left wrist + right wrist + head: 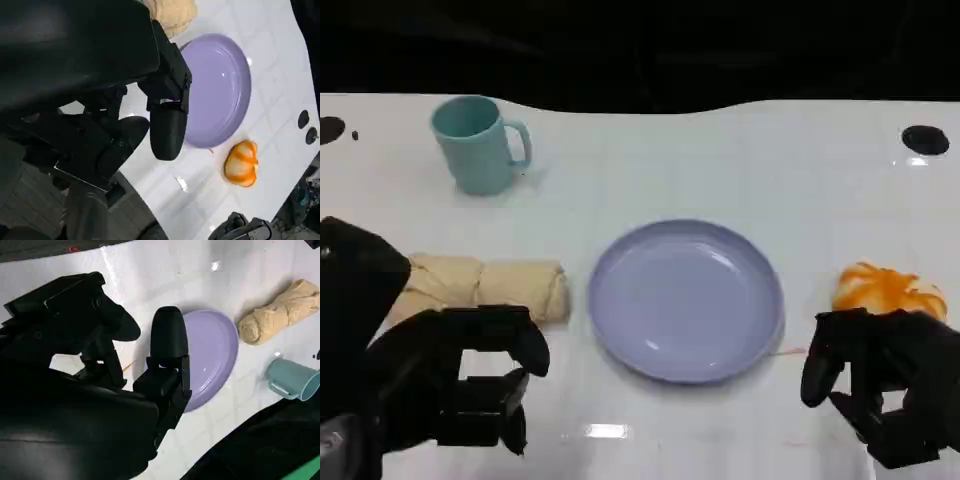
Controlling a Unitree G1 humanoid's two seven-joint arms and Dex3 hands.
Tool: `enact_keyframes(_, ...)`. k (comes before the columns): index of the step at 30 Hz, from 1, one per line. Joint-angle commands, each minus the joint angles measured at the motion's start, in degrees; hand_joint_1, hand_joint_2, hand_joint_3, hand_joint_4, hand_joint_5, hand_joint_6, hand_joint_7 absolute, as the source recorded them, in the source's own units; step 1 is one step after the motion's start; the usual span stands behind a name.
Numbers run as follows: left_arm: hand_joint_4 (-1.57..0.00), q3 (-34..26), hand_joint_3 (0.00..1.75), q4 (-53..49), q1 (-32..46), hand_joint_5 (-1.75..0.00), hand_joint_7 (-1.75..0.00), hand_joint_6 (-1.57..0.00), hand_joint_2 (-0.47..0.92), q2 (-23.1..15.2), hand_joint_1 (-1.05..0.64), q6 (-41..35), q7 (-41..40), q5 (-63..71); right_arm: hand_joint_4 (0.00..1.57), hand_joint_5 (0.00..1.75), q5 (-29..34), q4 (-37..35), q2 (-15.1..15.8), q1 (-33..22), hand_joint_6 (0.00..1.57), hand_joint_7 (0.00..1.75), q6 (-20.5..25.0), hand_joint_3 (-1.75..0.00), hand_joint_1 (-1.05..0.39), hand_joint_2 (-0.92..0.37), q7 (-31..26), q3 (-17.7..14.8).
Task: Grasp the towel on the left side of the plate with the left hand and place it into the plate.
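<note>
- Plate [685, 300]: lavender, bare, near the middle of the white table [720, 160]; taken as landmark.
- Towel [485, 287]: beige roll lying flat just left of the plate, not touching it.
- Left hand [460, 385]: hovers in front of the towel, left of the plate; fingers nearly closed, holding nothing.
- Right hand [880, 385]: right of the plate, fingers nearly closed, holding nothing.
- Orange object [888, 290]: right of the plate, just beyond the right hand.
- Cup [475, 143]: teal, upright, beyond the plate to the left.

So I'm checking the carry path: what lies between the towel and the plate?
Nothing: in the head view only a strip of bare white table separates the towel from the plate. The cup stands farther back, off that line.
</note>
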State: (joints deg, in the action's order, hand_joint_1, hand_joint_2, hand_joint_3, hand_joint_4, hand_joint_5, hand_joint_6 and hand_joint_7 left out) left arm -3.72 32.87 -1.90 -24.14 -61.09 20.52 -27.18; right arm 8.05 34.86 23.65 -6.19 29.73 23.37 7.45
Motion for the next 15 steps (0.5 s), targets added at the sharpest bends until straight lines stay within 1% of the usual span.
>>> enact_keyframes(1, -0.77, 0.1, 1.23, 0.2, -0.3, -1.75, -1.61, -0.7, 0.58, -0.5, -0.05, 0.5, -0.8, 0.6, 0.73, 1.75, -0.3, 0.0, 0.4, 0.5, 0.71, 1.43, -0.4, -1.09, 0.01, -0.56, -0.1, -0.5)
enact_keyframes(15, -0.77, 0.1, 1.22, -0.1, -0.2, -1.75, -1.6, -0.71, 0.58, -0.4, -0.05, 1.1, -1.2, 0.7, 0.73, 1.75, -0.3, -0.2, 0.4, 0.5, 0.71, 1.42, -0.6, -1.09, 0.02, -0.56, -0.1, -0.4)
